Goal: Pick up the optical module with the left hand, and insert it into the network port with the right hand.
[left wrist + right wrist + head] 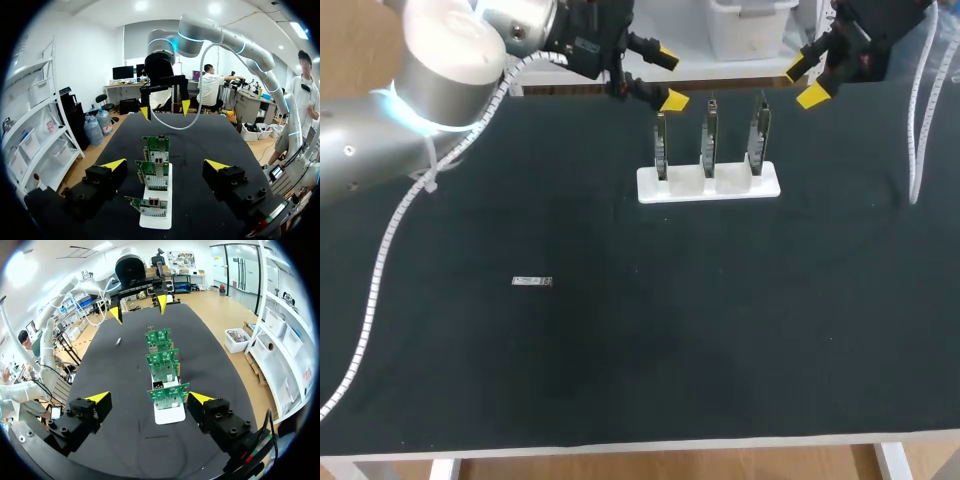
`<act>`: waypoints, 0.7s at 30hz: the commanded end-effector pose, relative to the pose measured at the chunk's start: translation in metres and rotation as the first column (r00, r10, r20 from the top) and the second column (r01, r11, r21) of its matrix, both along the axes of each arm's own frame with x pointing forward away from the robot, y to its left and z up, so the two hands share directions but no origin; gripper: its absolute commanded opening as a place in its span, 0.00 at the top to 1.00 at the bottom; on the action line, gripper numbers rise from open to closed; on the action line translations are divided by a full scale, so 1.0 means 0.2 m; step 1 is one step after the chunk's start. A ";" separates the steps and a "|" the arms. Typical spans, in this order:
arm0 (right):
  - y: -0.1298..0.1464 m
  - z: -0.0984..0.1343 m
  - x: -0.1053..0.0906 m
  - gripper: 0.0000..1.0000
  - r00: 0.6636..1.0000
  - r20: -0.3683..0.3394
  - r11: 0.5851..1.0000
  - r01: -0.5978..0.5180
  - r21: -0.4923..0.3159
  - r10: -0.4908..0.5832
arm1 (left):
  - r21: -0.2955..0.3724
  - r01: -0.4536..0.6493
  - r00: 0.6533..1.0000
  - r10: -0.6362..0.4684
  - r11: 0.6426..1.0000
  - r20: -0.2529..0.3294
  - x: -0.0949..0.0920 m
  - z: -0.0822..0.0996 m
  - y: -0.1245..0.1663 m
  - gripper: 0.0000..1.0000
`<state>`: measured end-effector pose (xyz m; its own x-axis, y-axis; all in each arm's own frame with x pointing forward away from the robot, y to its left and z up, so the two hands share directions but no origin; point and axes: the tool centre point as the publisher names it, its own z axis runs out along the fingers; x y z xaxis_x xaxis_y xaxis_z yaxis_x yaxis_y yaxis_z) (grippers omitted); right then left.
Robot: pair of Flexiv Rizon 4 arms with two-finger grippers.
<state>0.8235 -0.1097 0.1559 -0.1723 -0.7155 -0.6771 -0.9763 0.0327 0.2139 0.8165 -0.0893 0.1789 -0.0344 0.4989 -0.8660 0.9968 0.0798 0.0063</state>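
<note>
The optical module (pixel 531 281), a small silver bar, lies flat on the black table (pixel 620 350) at the left middle; in the right wrist view the module (pixel 118 341) shows far ahead, left of the boards. A white stand (pixel 708 184) holds three upright green circuit boards (pixel 162 360) with metal network ports (pixel 159 161). My left gripper (pixel 668 77) hangs open at the stand's far left end, empty. My right gripper (pixel 805 82) hangs open beyond its right end, also empty. Each wrist view looks along the row of boards between its own open gripper (pixel 165 165) (pixel 149 397).
A white ribbed cable (pixel 380 260) from my left arm drapes over the table's left side. Another cable (pixel 920 130) hangs at the right edge. The table's front edge (pixel 640 445) is far from both grippers.
</note>
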 end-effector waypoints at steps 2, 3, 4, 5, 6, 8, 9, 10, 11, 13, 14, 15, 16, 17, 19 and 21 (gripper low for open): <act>0.00 0.00 0.04 0.00 0.830 -0.385 0.915 -0.362 0.180 0.404 | 0.000 -0.019 1.000 0.019 1.000 0.018 -0.04 0.01 0.05 0.00; 0.00 0.00 0.04 0.00 0.830 -0.385 0.915 -0.362 0.180 0.404 | 0.001 -0.022 1.000 0.022 1.000 0.022 -0.04 0.02 0.06 0.00; 0.00 0.00 0.04 0.00 0.830 -0.385 0.915 -0.362 0.180 0.404 | 0.002 -0.024 0.999 0.024 1.000 0.027 -0.04 0.02 0.07 0.00; 0.00 0.00 0.04 0.00 0.830 -0.385 0.915 -0.362 0.180 0.404 | 0.006 -0.027 0.999 0.027 1.000 0.033 -0.04 0.03 0.08 0.00; 0.00 0.00 0.04 0.00 0.830 -0.385 0.915 -0.362 0.180 0.404 | 0.008 -0.029 0.999 0.028 1.000 0.037 -0.04 0.04 0.09 0.00; 0.00 0.00 0.04 0.00 0.830 -0.385 0.915 -0.362 0.180 0.404 | 0.020 -0.031 0.998 0.030 0.999 0.049 -0.04 0.05 0.12 0.00; 0.00 0.00 0.04 0.00 0.830 -0.385 0.915 -0.362 0.180 0.404 | 0.028 -0.031 0.998 0.030 0.999 0.053 -0.05 0.05 0.14 0.00; 0.00 0.00 0.04 0.00 0.830 -0.385 0.915 -0.362 0.180 0.404 | 0.038 -0.025 0.998 0.023 0.999 0.058 -0.05 0.05 0.15 0.00; 0.00 0.00 0.04 0.00 0.830 -0.385 0.915 -0.362 0.180 0.404 | 0.049 -0.025 0.998 0.022 0.998 0.062 -0.06 0.05 0.16 0.00; 0.00 0.00 0.04 0.00 0.830 -0.385 0.915 -0.362 0.180 0.404 | 0.084 -0.024 0.997 0.017 0.996 0.077 -0.06 0.06 0.20 0.00; 0.00 0.00 0.04 0.00 0.830 -0.385 0.915 -0.362 0.180 0.404 | 0.097 -0.022 0.996 0.014 0.995 0.085 -0.07 0.07 0.22 0.00; 0.00 0.00 0.04 0.00 0.830 -0.385 0.915 -0.362 0.180 0.404 | 0.120 -0.026 0.996 0.015 0.992 0.091 -0.07 0.07 0.25 0.00; 0.00 0.00 0.04 0.00 0.830 -0.385 0.915 -0.362 0.180 0.404 | 0.131 -0.025 0.996 0.012 0.991 0.093 -0.08 0.07 0.26 0.00; 0.00 0.00 0.04 0.00 0.830 -0.385 0.915 -0.362 0.180 0.404 | 0.153 -0.019 0.996 0.004 0.988 0.094 -0.08 0.07 0.29 0.00; 0.00 0.00 0.04 0.00 0.830 -0.385 0.915 -0.362 0.180 0.404 | 0.192 -0.008 0.996 -0.010 0.981 0.093 -0.09 0.07 0.33 0.00; 0.00 0.00 0.04 0.00 0.830 -0.385 0.915 -0.362 0.180 0.404 | 0.193 0.014 0.997 -0.028 0.981 0.071 -0.10 0.06 0.39 0.00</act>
<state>0.8235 -0.1096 0.1559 -0.1722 -0.7155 -0.6770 -0.9763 0.0326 0.2139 0.7981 -0.0256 0.1843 0.0394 0.6450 -0.7632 0.9928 0.0610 0.1028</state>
